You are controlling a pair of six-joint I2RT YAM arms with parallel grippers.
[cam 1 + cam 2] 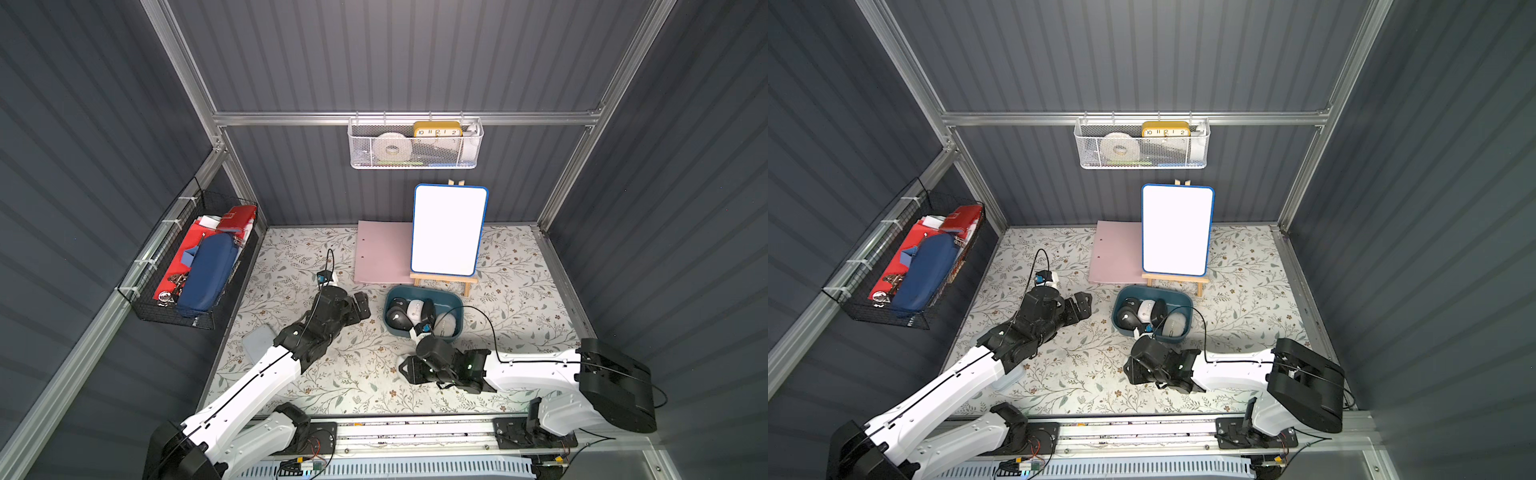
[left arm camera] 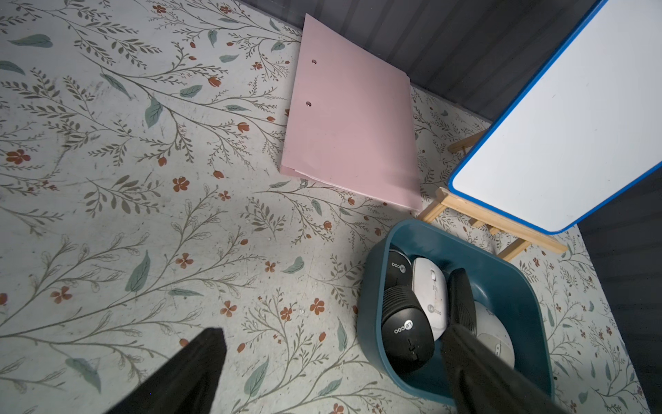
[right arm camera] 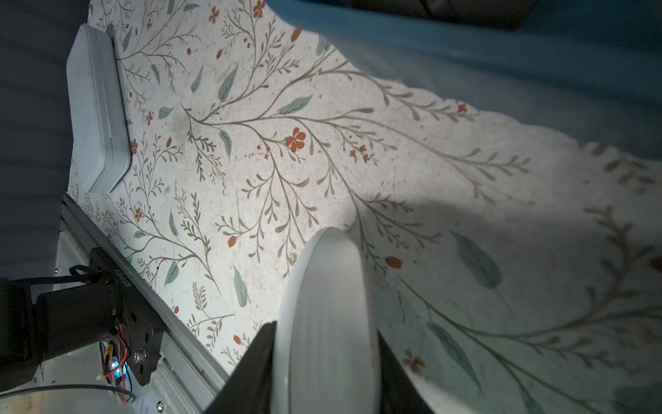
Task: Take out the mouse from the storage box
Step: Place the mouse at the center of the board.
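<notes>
The right fingers (image 3: 250, 369) clench a white mouse (image 3: 324, 322), clear of the box (image 1: 428, 288), over the desk (image 1: 353, 374) at the box's 6 o'clock. The left fingers (image 2: 186, 376) stand released at its 9 o'clock. The mouse is probably light, stiff and smooth-shelled, so it is best pinched across its sides

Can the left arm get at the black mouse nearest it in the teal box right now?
Probably yes. The left hand is open beside the storage box, the black mouse lies uncovered on that side, and the right hand, shut on a white mouse, is outside the box.
</notes>
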